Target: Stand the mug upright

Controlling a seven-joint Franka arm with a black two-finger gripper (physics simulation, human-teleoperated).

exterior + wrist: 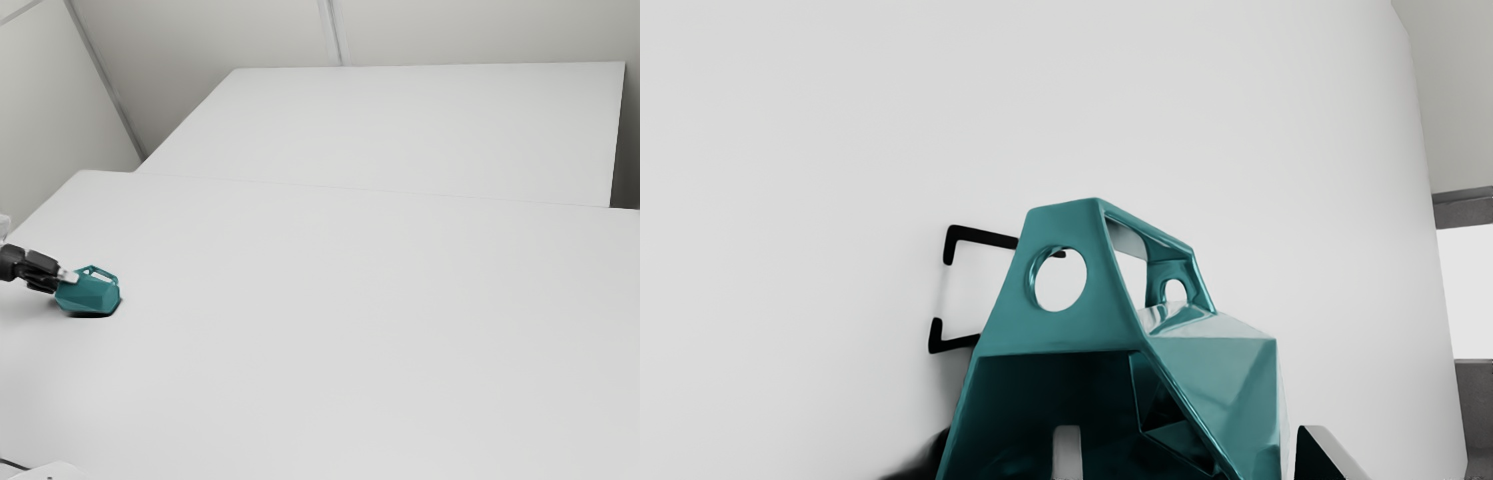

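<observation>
Mug (92, 295) lies on its side on the worktop (350, 330), handle uppermost. End effector (1190, 437) is spread across the mug's wall, one finger inside, one outside. Judged incomplete: grip and turn to upright outstanding.

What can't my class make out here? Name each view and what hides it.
Mug's near part: wrist view, bottom edge cuts it off.
Mug's far side: exterior view, hidden by its own body.
Most of the arm: exterior view, left edge.
White object's rest: exterior view, bottom edge.
</observation>
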